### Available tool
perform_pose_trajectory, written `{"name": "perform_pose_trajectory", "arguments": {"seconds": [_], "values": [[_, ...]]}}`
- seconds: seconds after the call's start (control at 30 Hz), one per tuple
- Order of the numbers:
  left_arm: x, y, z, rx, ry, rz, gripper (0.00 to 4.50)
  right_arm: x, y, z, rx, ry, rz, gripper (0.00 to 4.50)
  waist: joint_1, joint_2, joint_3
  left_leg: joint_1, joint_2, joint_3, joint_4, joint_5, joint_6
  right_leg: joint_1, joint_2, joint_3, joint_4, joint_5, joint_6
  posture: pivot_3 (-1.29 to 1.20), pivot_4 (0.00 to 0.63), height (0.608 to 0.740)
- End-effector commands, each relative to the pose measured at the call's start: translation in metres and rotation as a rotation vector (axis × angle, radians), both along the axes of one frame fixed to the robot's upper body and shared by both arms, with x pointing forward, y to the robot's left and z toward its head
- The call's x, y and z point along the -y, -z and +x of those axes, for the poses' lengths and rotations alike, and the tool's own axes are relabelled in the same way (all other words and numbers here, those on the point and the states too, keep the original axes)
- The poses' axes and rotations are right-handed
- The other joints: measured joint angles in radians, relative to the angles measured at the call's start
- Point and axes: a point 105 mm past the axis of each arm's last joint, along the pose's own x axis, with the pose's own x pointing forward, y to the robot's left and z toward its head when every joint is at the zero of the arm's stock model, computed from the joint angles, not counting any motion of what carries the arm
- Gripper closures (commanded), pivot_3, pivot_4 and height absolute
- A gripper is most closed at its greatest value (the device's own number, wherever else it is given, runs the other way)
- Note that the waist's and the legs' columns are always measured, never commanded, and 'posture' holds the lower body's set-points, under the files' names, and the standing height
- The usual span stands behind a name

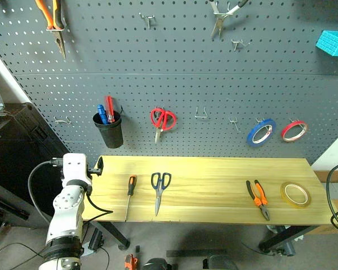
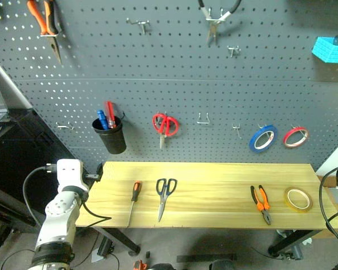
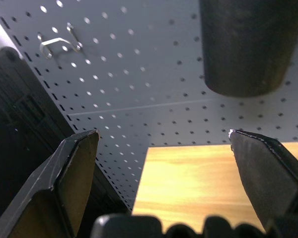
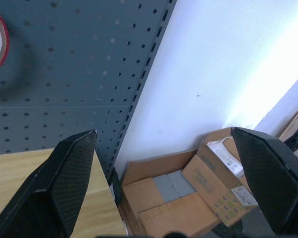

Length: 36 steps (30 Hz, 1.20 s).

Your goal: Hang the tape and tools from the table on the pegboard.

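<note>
Screwdriver [image 1: 129, 196] on table [image 1: 214, 169], near left pincer [image 3: 164, 144]

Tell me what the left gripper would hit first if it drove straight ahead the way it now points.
Most likely the pegboard. The open left gripper points over the table corner at the holed panel, with the black cup off to one side. Depth is unclear, so the cup might be clipped.

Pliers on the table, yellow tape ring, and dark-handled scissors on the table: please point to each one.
pliers [image 1: 258, 197]: left eye view, on the orange-and-black handles.
yellow tape ring [image 1: 307, 198]: left eye view, on the ring's right band.
scissors [image 1: 158, 199]: left eye view, on the blades.
</note>
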Motion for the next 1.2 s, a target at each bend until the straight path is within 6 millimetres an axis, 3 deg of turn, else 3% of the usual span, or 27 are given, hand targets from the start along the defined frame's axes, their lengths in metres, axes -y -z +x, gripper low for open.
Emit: {"name": "perform_pose_trajectory", "arguments": {"seconds": [0.03, 0.4, 0.53, 0.63, 0.8, 0.93, 1.0, 1.1, 1.2], "values": [[-0.010, -0.022, 0.002, 0.083, -0.032, 0.053, 0.02, 0.000, -0.023, 0.007, 0.070, -0.021, -0.035, 0.00, 0.000, 0.000, 0.000, 0.000, 0.000, 0.000, 0.000, 0.000, 0.000, 0.000, 0.000, 0.000, 0.000, 0.000, 0.000, -0.18, 0.000, 0.740], [-0.013, -0.020, -0.003, 0.068, -0.068, 0.073, 0.02, -0.014, -0.013, 0.014, 0.042, -0.099, 0.004, 0.00, 0.000, 0.000, 0.000, 0.000, 0.000, 0.000, 0.000, 0.000, 0.001, 0.000, 0.000, 0.000, 0.000, 0.000, 0.000, -0.18, 0.000, 0.740], [0.019, -0.030, 0.002, 0.112, 0.085, 0.014, 0.02, -0.036, -0.006, 0.021, 0.042, -0.202, 0.083, 0.00, -0.001, 0.000, 0.000, 0.000, 0.000, 0.000, 0.000, 0.000, 0.001, 0.000, 0.000, 0.000, 0.000, 0.000, 0.000, -0.18, 0.000, 0.740], [0.042, -0.026, 0.005, 0.046, 0.140, -0.056, 0.02, -0.055, 0.001, 0.022, 0.016, -0.266, 0.134, 0.00, 0.000, 0.000, 0.000, 0.000, 0.000, 0.000, 0.001, 0.000, 0.001, 0.000, 0.000, 0.000, 0.000, 0.000, 0.000, -0.21, 0.002, 0.740], [0.088, -0.030, 0.005, -0.016, 0.284, -0.050, 0.02, -0.088, 0.005, 0.017, -0.051, -0.367, 0.160, 0.00, 0.000, 0.003, 0.003, -0.001, 0.000, 0.000, 0.001, -0.001, 0.002, -0.001, 0.000, 0.000, 0.000, 0.000, 0.000, -0.24, 0.047, 0.740], [0.138, -0.031, 0.002, -0.052, 0.455, -0.057, 0.02, -0.105, 0.012, 0.013, -0.104, -0.396, 0.175, 0.00, 0.000, 0.008, 0.021, -0.001, 0.000, 0.001, 0.001, -0.002, 0.003, 0.000, 0.000, 0.001, 0.000, 0.000, 0.001, -0.26, 0.085, 0.740], [0.153, -0.034, 0.000, -0.063, 0.516, -0.085, 0.02, -0.110, 0.015, 0.012, -0.122, -0.395, 0.188, 0.00, -0.001, 0.006, 0.032, -0.001, 0.000, 0.003, 0.002, -0.002, 0.003, 0.000, 0.000, 0.002, 0.000, 0.000, 0.001, -0.28, 0.118, 0.740], [0.200, -0.043, -0.004, -0.108, 0.777, -0.134, 0.02, -0.121, 0.028, 0.018, -0.182, -0.410, 0.252, 0.00, -0.006, 0.008, 0.062, -0.001, 0.003, 0.006, 0.001, -0.003, 0.004, 0.001, 0.000, 0.002, 0.001, 0.000, 0.000, -0.30, 0.161, 0.740], [0.224, -0.050, -0.006, -0.131, 0.921, -0.050, 0.02, -0.125, 0.036, 0.022, -0.255, -0.414, 0.304, 0.00, -0.010, 0.010, 0.096, -0.002, 0.004, 0.010, 0.002, -0.002, 0.004, 0.001, 0.000, 0.003, 0.002, 0.000, 0.000, -0.31, 0.189, 0.740]]}}
